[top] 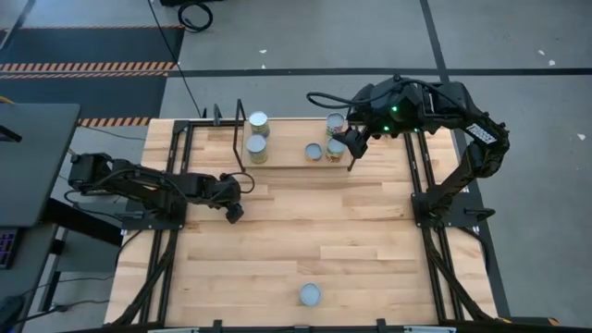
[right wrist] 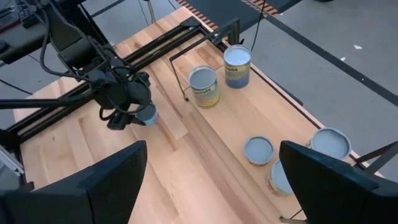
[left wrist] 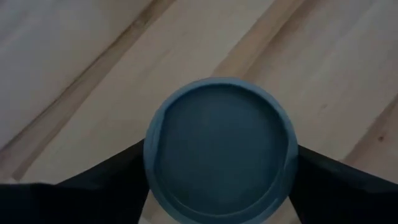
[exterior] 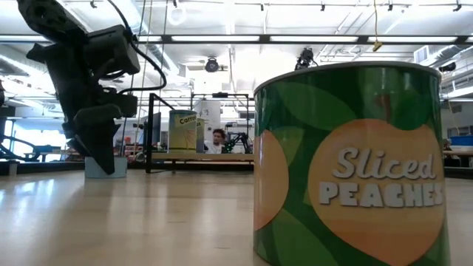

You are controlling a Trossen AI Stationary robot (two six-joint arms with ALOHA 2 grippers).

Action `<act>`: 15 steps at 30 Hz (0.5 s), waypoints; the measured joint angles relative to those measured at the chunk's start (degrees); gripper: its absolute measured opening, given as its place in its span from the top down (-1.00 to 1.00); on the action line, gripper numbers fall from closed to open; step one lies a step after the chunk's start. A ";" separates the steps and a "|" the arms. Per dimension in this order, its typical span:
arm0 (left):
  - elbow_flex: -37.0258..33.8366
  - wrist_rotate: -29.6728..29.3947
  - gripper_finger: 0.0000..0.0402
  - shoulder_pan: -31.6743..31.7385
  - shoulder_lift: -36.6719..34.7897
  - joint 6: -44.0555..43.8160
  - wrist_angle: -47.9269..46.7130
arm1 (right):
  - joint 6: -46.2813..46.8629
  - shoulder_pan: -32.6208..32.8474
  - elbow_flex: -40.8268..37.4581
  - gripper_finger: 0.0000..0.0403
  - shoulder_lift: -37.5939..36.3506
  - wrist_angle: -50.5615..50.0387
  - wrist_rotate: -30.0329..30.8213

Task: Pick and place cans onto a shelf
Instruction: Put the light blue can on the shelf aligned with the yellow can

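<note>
Top-down, the left gripper [top: 233,196] sits low over the wood table [top: 305,240], just in front of the shelf [top: 277,153]. The right gripper [top: 352,148] hangs over the shelf's right end, by two cans [top: 336,125]. Two more cans [top: 258,122] stand at the left end (a short one [top: 314,152] sits mid-board). One lone can [top: 311,294] is near the front edge.

The light is even and bright, and it comes from long ceiling lamps [exterior: 222,38] seen in the low view. The light wooden desk [top: 305,231] shows only soft shadows. The left wrist view is dim and blurred. The near green peaches can [exterior: 351,162] looks slightly soft.
</note>
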 joint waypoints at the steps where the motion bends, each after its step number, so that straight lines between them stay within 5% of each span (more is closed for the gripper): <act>1: 0.02 0.06 -0.56 0.00 0.00 0.00 -0.10 | -0.16 0.02 0.00 -0.86 0.00 -0.02 0.00; 7: 2.27 1.19 -0.42 0.04 0.07 0.99 -1.47 | -2.35 -0.52 0.00 -0.86 0.00 -0.03 0.55; 15: 19.96 4.20 -0.43 0.25 0.10 12.22 -2.72 | -5.14 -3.41 0.00 -0.86 0.01 -0.44 -0.69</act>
